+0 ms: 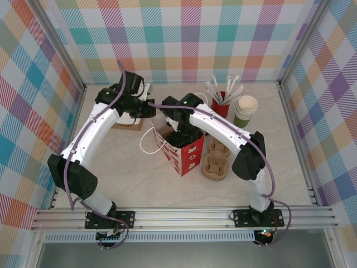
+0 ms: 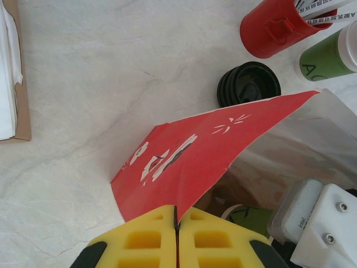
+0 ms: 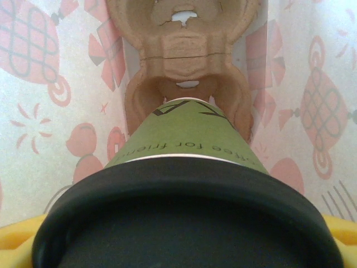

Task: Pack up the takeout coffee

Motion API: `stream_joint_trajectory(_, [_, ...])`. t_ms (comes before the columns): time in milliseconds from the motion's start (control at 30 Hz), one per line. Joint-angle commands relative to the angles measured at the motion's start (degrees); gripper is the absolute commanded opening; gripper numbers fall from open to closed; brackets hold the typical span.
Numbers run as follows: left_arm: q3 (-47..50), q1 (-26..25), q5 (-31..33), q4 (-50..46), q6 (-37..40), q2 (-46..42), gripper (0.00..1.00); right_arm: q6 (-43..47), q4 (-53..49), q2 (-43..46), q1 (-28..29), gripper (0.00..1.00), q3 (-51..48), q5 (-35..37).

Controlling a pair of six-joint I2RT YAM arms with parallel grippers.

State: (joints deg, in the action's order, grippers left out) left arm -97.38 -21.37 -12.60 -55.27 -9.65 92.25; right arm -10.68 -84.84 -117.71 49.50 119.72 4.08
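Inside red bag (image 3: 33, 111), takeout coffee (image 3: 184, 134) clamped in right claw (image 3: 178, 240); left claw (image 2: 177, 216) pinching bag.

Black print on the takeout coffee (image 3: 184, 142) reads "ffee for frien", clipped at both ends beneath bigger cut-off letters, the green cup (image 2: 326, 58) shows a large "A", and the white packets' (image 2: 321, 8) print is too small to read.

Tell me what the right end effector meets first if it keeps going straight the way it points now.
The cardboard cup carrier inside the red paper bag. The takeout coffee it holds would reach it first and may already touch; depth is unclear.
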Motion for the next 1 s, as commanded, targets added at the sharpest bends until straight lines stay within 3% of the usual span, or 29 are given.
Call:
stream_joint_trajectory(0, [-1.6,-0.6,-0.8,0.2,-0.1,0.9,0.06,2.0,-0.2,0.2,0.2,0.80,-0.8,0.8])
stream_joint_trajectory(967, [-2.1,-0.6,-0.7,-0.2,0.1,2.1,0.06,3.2,5.0,0.3,-0.2,0.80,-4.8,2.0])
